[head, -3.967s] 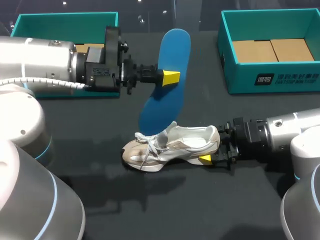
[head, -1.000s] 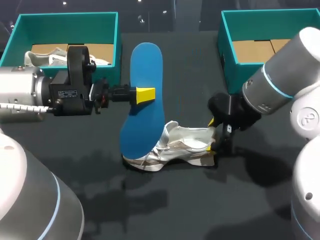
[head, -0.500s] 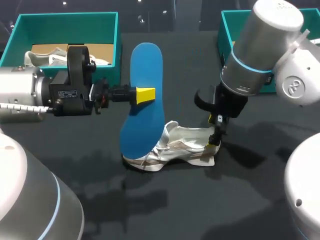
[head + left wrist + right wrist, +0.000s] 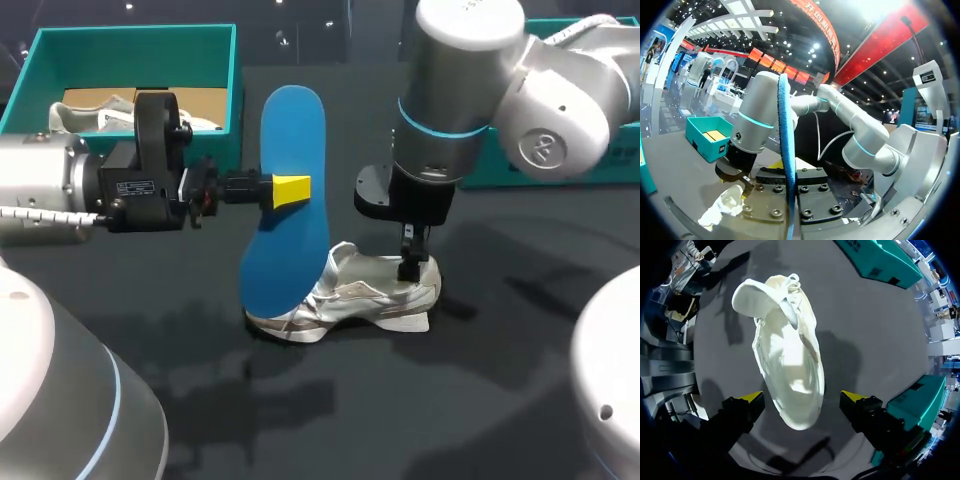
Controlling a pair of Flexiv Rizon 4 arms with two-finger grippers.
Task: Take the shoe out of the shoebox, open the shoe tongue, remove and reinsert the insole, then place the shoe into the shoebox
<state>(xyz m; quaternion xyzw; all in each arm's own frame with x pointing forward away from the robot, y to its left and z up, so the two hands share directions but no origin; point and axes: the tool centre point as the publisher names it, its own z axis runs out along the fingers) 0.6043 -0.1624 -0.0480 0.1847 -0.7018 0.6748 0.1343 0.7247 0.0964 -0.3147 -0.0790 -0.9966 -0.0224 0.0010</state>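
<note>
Right pincer (image 4: 802,396) swung over shoe (image 4: 372,296) (insole (image 4: 286,232) hides toe).

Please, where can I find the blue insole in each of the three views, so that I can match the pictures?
Head view: the blue insole stands upright left of centre, its lower end by the toe of the white shoe.
Left wrist view: edge-on, a thin blue strip, with the shoe beside it.
Right wrist view: not in it.
Shared landmark: the white shoe, in all three views.
</note>
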